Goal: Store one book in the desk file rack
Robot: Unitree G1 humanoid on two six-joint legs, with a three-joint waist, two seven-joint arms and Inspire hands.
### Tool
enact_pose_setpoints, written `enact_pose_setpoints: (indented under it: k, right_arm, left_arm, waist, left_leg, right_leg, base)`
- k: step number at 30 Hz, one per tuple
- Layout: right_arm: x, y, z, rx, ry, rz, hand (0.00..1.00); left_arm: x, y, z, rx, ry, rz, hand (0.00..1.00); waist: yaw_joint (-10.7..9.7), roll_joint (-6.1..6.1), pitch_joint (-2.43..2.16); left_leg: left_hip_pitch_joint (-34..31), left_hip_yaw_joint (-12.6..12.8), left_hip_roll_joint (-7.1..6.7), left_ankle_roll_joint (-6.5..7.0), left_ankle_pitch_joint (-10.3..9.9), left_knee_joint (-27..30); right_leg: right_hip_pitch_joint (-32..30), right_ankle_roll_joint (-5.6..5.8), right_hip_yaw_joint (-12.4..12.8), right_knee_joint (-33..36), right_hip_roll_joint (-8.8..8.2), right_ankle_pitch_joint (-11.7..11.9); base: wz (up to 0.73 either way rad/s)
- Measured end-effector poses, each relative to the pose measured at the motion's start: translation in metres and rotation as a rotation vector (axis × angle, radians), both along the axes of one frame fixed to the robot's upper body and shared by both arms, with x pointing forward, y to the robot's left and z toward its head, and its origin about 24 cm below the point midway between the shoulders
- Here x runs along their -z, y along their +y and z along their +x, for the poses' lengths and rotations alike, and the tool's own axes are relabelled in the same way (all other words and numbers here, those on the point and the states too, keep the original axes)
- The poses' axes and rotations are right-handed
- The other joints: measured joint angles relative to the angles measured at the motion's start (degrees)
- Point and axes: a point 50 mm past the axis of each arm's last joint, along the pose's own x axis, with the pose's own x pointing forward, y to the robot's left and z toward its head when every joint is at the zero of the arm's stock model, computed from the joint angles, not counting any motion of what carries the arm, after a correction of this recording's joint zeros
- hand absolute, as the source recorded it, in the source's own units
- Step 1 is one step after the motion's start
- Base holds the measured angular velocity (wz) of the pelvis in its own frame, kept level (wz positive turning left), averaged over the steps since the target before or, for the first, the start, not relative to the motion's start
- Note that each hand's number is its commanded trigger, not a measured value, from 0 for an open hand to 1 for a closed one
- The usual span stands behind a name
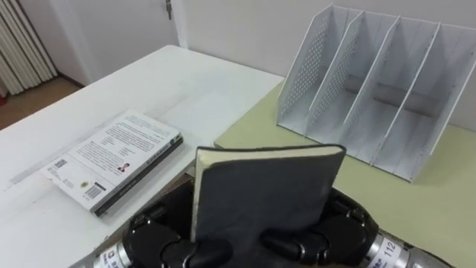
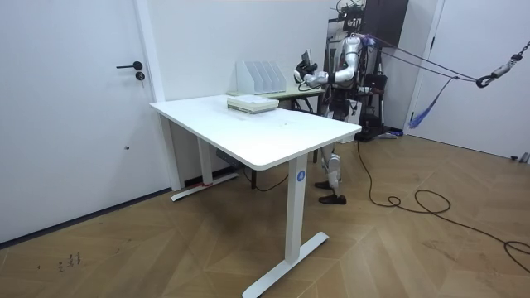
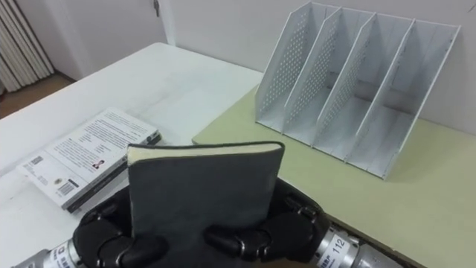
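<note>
Left hand (image 1: 154, 234) clamped, right hand (image 1: 346, 225) still closing on dark book (image 1: 260, 190), upright, apparently clear of file rack (image 1: 372, 93).

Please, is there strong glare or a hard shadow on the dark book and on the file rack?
Left eye view: the dark book is evenly lit, without glare; the file rack shows only soft shade inside its compartments. Right eye view: the same soft light. Room view: the white table is evenly bright, with no glare spot.
</note>
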Motion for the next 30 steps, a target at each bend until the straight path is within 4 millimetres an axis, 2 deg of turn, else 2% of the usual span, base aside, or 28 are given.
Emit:
enact_pose_setpoints:
  k: [7, 9, 13, 17, 21, 23, 26, 30]
  right_arm:
    - [0.004, -0.001, -0.005, 0.001, 0.019, -0.008, 1.0]
    - [0.004, -0.002, -0.004, 0.004, 0.016, -0.012, 1.0]
    - [0.004, -0.004, -0.004, 0.016, 0.01, -0.026, 1.0]
    - [0.0, -0.014, 0.0, 0.087, 0.004, -0.038, 1.0]
    - [-0.004, -0.021, 0.004, 0.158, -0.014, -0.051, 1.0]
    - [-0.007, -0.028, 0.007, 0.207, -0.02, -0.059, 1.0]
    - [-0.013, -0.035, 0.012, 0.295, -0.047, -0.063, 1.0]
    - [-0.025, -0.037, 0.026, 0.381, -0.116, -0.126, 1.0]
  left_arm:
    - [0.007, 0.006, 0.001, -0.044, 0.007, 0.044, 0.0]
    - [0.013, 0.007, 0.002, -0.057, 0.017, 0.111, 0.0]
    - [0.04, 0.015, -0.002, -0.092, 0.098, 0.303, 0.0]
    - [0.072, 0.026, -0.017, -0.148, 0.225, 0.461, 0.0]
    - [0.098, 0.031, -0.032, -0.165, 0.329, 0.548, 0.0]
    - [0.117, 0.036, -0.049, -0.208, 0.429, 0.58, 0.0]
    - [0.134, 0.038, -0.067, -0.242, 0.523, 0.627, 0.0]
    - [0.152, 0.034, -0.079, -0.283, 0.6, 0.684, 0.0]
  waist:
    - [0.8, -0.38, 0.02]
    - [0.7, -0.28, 0.07]
    - [0.5, 0.09, 0.36]
    - [-0.4, -0.07, 0.48]
    - [-0.5, -0.33, 0.55]
    - [-1.4, -0.51, 0.52]
    - [-2.0, -0.64, 0.46]
    - [-2.3, -0.77, 0.51]
  left_leg:
    - [0.1, -0.2, 0.03, 0.0, 0.0, 0.0]
    - [0.1, -0.2, 0.02, 0.0, 0.0, 0.0]
    - [0.1, -0.4, 0.02, 0.01, 0.0, -0.2]
    - [0.0, -0.4, -0.03, 0.0, 0.0, -0.2]
    - [0.8, -0.4, -0.06, 0.01, 0.0, -0.6]
    - [1.8, -0.4, -0.03, 0.01, 0.0, -1.0]
    - [2.2, -0.9, -0.12, 0.01, 0.0, -1.1]
    - [1.8, -1.1, -0.13, 0.03, 0.0, -1.1]
  right_leg:
    - [0.6, 0.03, -0.5, -0.8, 0.0, 0.2]
    - [0.5, 0.03, -0.5, -0.8, 0.01, 0.2]
    - [0.5, 0.03, -0.5, -0.8, 0.04, 0.2]
    - [0.6, 0.04, -0.5, -0.8, 0.05, 0.2]
    - [1.2, 0.1, -0.6, -0.9, 0.07, 0.2]
    - [2.5, 0.14, -0.8, -1.9, 0.09, 0.2]
    - [3.2, 0.29, -1.1, -2.5, 0.04, 0.2]
    - [3.1, 0.27, -1.3, -2.7, 0.08, 0.4]
  base:
    - [0.02]
    - [0.0]
    - [0.0]
    - [0.0]
    - [0.0]
    - [0.04]
    - [0.09]
    - [0.02]
